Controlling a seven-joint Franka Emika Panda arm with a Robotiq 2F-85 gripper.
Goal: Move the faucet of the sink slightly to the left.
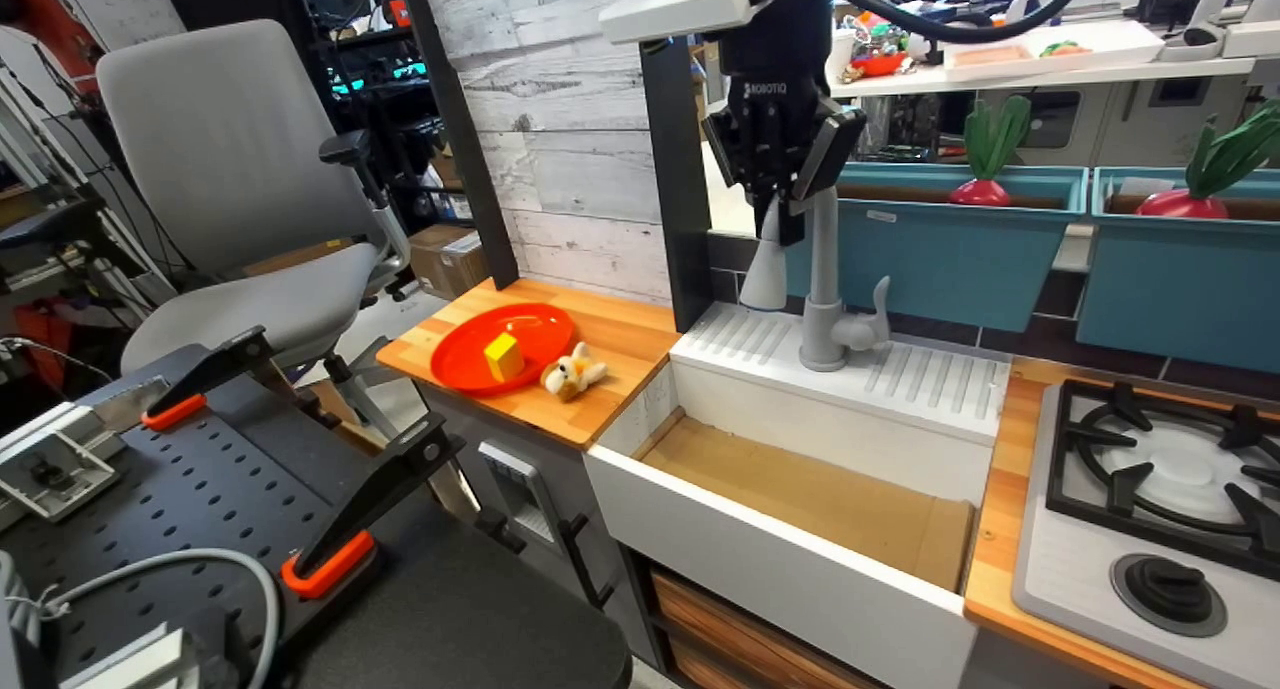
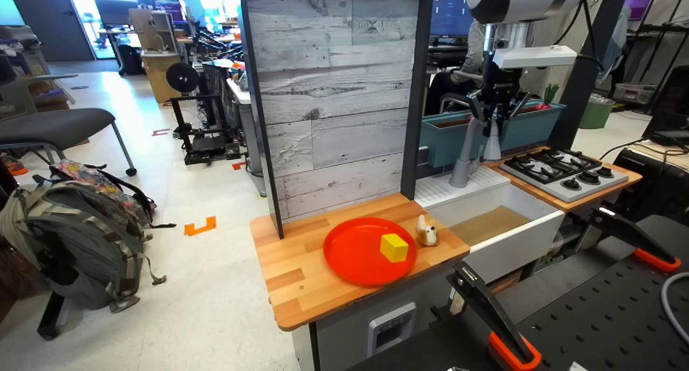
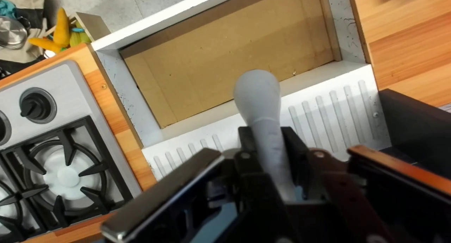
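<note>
Faucet [image 1: 824, 259]: it is standing upright on the ribbed white drainboard [image 1: 925, 374] along the back of the sink [image 1: 780, 579].
Nozzle [image 3: 259, 95]: it is pointing downward at the end of the spout [image 3: 270, 151], flaring toward its mouth.
Side lever [image 1: 865, 331]: it is jutting from the faucet's thick base.
Claw [image 3: 269, 134]: it is pinching the nozzle, a dark pad [image 3: 245, 134] pressing on each side in the wrist view.
Inside the sink: a tan panel [image 3: 218, 59] is lining the floor.
Wooden worktop [image 2: 301, 301]: it is holding a red plate [image 2: 350, 252] beside the sink, a yellow block [image 2: 394, 247] sitting on the plate, a small plush toy [image 2: 428, 233] resting just beside the rim.
Stovetop [image 1: 1070, 569]: it is lying across the sink from the plate.
Planters [image 1: 940, 269]: two teal ones are standing behind the drainboard, each holding a red bulb [image 1: 982, 191] with green leaves.
</note>
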